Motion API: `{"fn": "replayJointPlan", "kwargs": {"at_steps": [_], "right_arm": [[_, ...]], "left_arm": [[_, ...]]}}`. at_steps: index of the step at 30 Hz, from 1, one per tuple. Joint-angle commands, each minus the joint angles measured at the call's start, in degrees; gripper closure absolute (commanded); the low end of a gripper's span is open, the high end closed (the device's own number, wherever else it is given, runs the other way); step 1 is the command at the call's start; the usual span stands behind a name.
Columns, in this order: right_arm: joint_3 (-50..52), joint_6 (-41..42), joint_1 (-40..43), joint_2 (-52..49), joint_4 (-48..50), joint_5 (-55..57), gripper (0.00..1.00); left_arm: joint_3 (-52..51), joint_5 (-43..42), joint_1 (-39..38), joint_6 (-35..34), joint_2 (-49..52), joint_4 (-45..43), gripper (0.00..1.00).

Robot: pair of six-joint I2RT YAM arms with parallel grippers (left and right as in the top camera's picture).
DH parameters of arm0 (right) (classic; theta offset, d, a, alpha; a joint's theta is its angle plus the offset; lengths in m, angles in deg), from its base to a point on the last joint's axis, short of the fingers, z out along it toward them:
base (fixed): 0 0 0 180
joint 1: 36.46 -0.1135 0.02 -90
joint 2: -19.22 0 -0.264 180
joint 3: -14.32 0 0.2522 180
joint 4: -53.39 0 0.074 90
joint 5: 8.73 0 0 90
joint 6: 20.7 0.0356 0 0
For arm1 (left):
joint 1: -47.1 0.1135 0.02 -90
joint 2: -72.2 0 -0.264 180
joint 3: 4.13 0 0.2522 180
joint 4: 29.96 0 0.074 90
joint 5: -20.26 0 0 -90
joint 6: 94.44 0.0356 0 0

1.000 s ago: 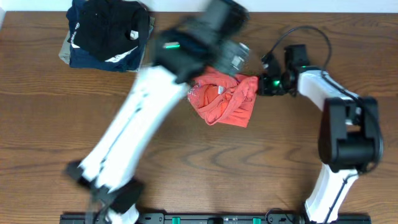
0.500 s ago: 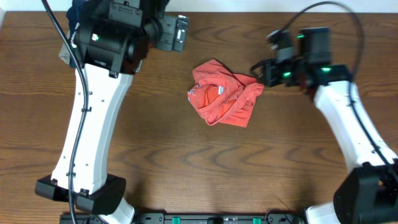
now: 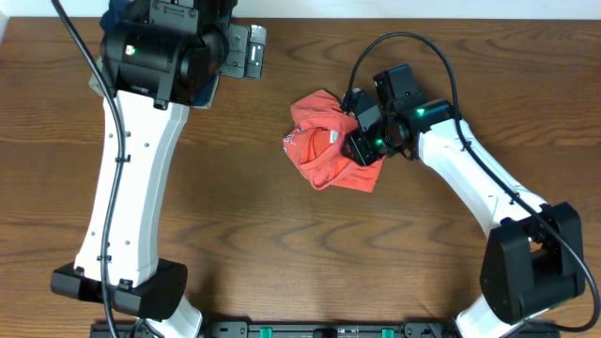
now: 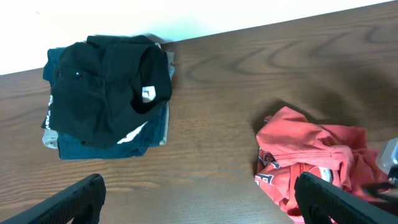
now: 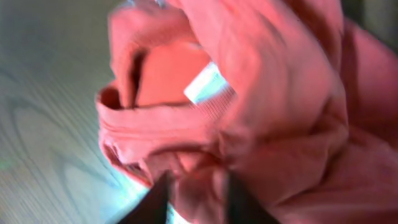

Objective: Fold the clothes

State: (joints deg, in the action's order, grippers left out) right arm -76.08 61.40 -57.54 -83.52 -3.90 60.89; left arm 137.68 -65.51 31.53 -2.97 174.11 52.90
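Observation:
The clothes, a crumpled red-orange T-shirt (image 3: 324,150) with white lettering, lie in a heap at the table's middle. My right gripper (image 3: 362,141) presses into the heap's right side. In the right wrist view its dark fingers (image 5: 155,200) stand close together with a bunch of red fabric (image 5: 249,93) pinched between them. My left gripper (image 3: 248,52) hovers over bare wood at the back, left of the shirt. Its fingertips (image 4: 71,200) are spread wide with nothing between them, and the shirt (image 4: 311,155) lies by the right fingertip.
A stack of folded garments (image 4: 106,93), black on top of navy and tan, sits at the back left corner near the table's far edge. In the overhead view my left arm (image 3: 141,169) covers most of it. Wood tabletop (image 3: 282,244) lies in front of the shirt.
My right gripper has moved left from beside the shirt onto its right side and narrowed on the fabric. The left arm swung back to the rear left and now holds there, open.

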Motion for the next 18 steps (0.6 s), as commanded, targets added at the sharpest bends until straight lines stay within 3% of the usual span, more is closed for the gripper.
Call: {"fn": "replayJointPlan", "kwargs": {"at_steps": [1,12,18], "right_arm": [[0.2,1.3,-0.3,-1.9,-2.2,6.2,0.96],[0.8,4.5,-0.3,-2.2,-10.6,9.6,0.99],[0.7,4.6,-0.6,1.4,-15.0,5.1,0.99]], "left_arm": [[-0.3,-0.2,0.1,-0.3,0.9,0.2,0.02],[-0.3,-0.2,0.1,-0.2,1.0,0.0,0.02],[-0.3,0.1,0.4,1.6,1.0,-0.4,0.02]]}}
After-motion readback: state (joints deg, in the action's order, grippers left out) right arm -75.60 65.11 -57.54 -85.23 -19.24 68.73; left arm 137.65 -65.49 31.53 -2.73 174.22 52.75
